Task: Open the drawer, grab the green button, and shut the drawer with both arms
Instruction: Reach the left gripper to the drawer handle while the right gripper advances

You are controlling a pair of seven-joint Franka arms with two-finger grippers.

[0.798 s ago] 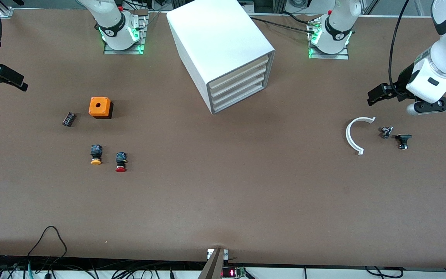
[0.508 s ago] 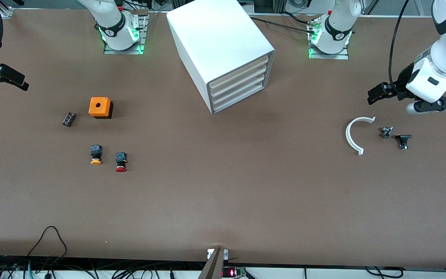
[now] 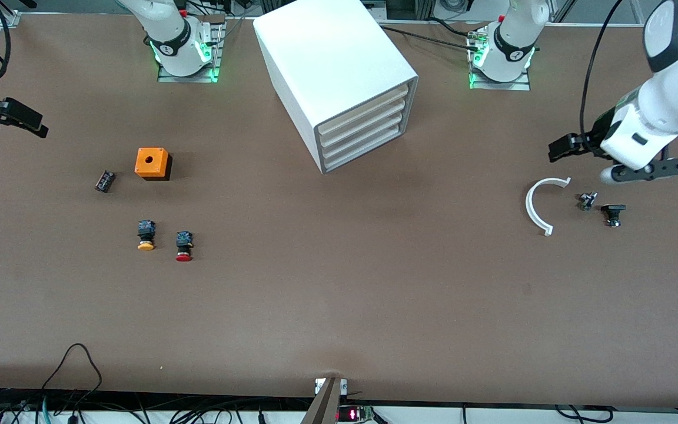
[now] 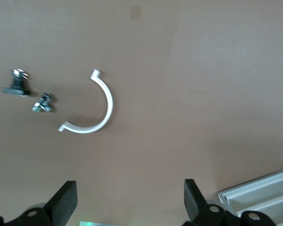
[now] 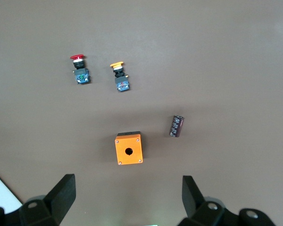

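The white box cabinet (image 3: 333, 65) stands at the table's middle near the robot bases. All its drawers are shut, including the bottommost drawer (image 3: 362, 148). The green-capped button is hidden. My left gripper (image 3: 559, 148) hangs open and empty over the table at the left arm's end, beside a white curved piece (image 3: 536, 206); it also shows in the left wrist view (image 4: 129, 205). My right gripper (image 3: 33, 122) hangs open and empty over the right arm's end, also in the right wrist view (image 5: 127, 197). The cabinet's corner shows in the left wrist view (image 4: 259, 195).
An orange box (image 3: 152, 163), a small black part (image 3: 104, 181), a yellow-capped button (image 3: 146, 235) and a red-capped button (image 3: 183, 246) lie toward the right arm's end. Two small metal parts (image 3: 587, 201) (image 3: 613, 214) lie beside the curved piece.
My left arm has swung a little toward the cabinet, its gripper still open. My right gripper has shifted only slightly.
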